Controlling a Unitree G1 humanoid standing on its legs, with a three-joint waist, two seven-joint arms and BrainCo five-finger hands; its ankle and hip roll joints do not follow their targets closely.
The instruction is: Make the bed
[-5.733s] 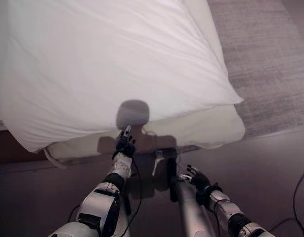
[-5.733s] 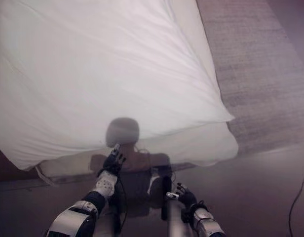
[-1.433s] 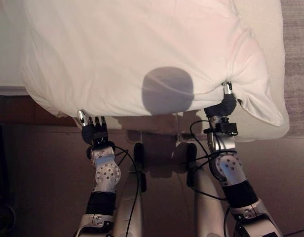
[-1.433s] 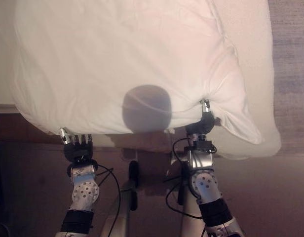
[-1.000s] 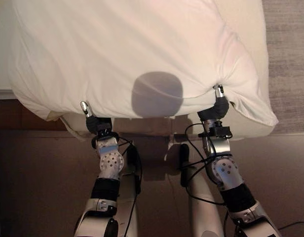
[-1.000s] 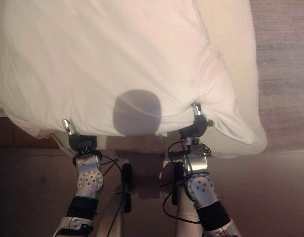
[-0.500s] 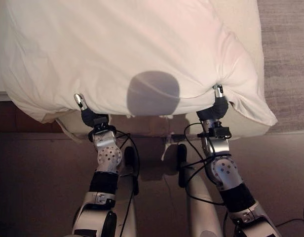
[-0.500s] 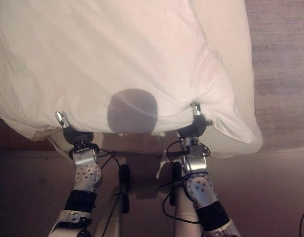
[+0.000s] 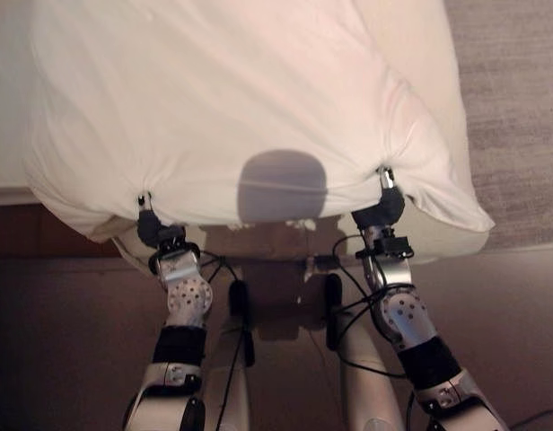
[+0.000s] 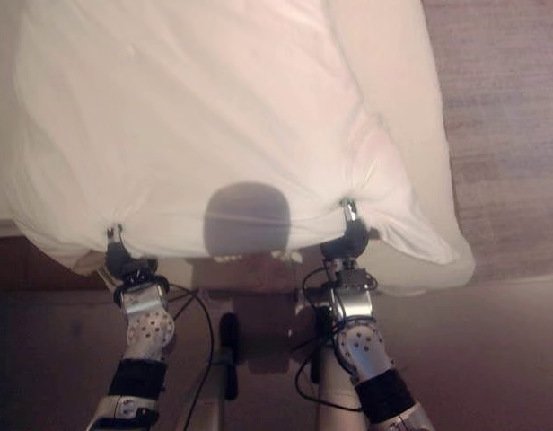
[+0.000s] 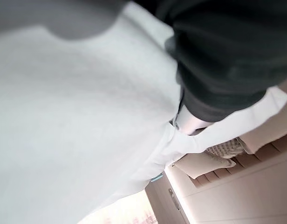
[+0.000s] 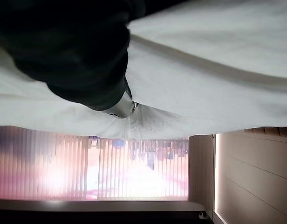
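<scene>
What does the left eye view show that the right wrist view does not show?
Left eye view: both hands, the left hand and the right hand, each pinching the near edge of the white duvet, with a grey carpet beside the bed. Right wrist view: a bright window with vertical blinds. Both show the duvet bunched in the right hand.

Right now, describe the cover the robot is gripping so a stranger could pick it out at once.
Start at the bed with the carpet beside it. Over it lies the white duvet, its near edge bunched in the left hand and right hand. Unlike the smooth mattress below, it is puffy and creased.
</scene>
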